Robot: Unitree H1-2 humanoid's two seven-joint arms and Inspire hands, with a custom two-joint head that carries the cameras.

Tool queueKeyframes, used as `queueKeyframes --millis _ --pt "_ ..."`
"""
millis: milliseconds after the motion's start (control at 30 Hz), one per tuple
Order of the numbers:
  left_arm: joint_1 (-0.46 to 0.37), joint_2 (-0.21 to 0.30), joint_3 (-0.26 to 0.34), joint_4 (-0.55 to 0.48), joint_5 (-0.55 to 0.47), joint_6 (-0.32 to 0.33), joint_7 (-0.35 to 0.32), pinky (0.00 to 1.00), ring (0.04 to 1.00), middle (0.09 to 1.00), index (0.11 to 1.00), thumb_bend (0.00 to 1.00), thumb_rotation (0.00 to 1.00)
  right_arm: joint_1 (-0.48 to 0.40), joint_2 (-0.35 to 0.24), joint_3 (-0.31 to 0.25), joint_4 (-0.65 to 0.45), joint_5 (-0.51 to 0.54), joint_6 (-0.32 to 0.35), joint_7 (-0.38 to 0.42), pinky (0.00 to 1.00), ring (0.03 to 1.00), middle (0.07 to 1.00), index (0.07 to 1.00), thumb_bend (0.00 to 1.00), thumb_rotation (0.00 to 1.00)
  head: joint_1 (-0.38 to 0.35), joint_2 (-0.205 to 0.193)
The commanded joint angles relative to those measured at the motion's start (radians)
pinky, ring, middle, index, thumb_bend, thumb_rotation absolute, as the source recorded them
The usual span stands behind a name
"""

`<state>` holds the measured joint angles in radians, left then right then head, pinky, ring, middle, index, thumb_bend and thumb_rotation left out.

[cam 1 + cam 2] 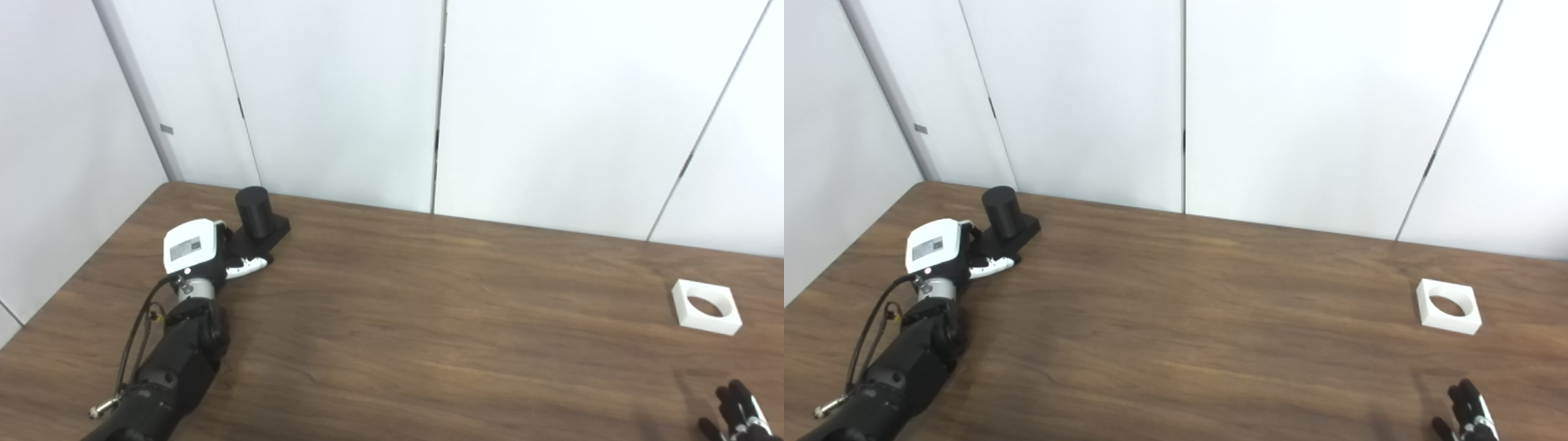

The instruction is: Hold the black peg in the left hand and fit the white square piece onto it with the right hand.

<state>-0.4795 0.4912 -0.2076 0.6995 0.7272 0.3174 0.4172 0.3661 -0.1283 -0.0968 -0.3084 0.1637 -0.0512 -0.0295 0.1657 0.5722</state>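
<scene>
Wood-grain table (429,318) seen from above, with white wall panels behind it. Near the back left corner stands the black peg (253,211), an upright cylinder on a flat square base. The left hand (211,251) is at that base, its fingers reaching under or around the near edge; whether they have closed on it cannot be told, as the white back of the hand hides the contact. The white square piece (705,306), with a round hole through it, lies flat near the right edge, well apart from the peg. The right hand (738,413) shows only as dark fingertips at the front right corner, holding nothing, fingers spread.

Risks, as a judgement: a grip on the thin base alone may let the peg tip or slide toward the back edge when lifted. The white piece sits close to the right edge and could be nudged off during the reach. No containers are visible.
</scene>
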Motion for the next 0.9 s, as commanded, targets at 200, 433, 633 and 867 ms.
queueKeyframes --millis 200,433,633,867 --pt "-0.053 0.026 -0.023 0.022 0.019 0.035 0.021 0.84 0.831 0.789 0.630 0.87 0.51 0.008 0.025 0.011 -0.030 -0.007 0.003 0.009 1.00 1.000 0.958 0.978 0.62 1.00 0.001 0.003" --pt "-0.051 0.024 -0.016 0.022 0.002 0.014 0.032 0.84 0.818 0.751 0.538 0.83 0.40 0.010 0.026 0.010 -0.037 -0.015 0.008 0.005 1.00 1.000 0.953 0.973 0.61 1.00 0.000 0.004" --pt "-0.042 0.015 0.005 0.033 -0.025 -0.056 0.101 0.85 0.822 0.736 0.482 0.53 0.07 0.012 0.029 0.011 -0.049 -0.021 0.020 0.002 1.00 1.000 0.959 0.976 0.60 1.00 0.000 0.004" --pt "-0.028 0.011 0.022 0.022 -0.050 -0.092 0.122 0.83 0.795 0.697 0.481 0.52 0.05 0.007 0.032 0.010 -0.047 -0.019 0.013 0.003 1.00 1.000 0.961 0.977 0.58 1.00 -0.001 0.006"
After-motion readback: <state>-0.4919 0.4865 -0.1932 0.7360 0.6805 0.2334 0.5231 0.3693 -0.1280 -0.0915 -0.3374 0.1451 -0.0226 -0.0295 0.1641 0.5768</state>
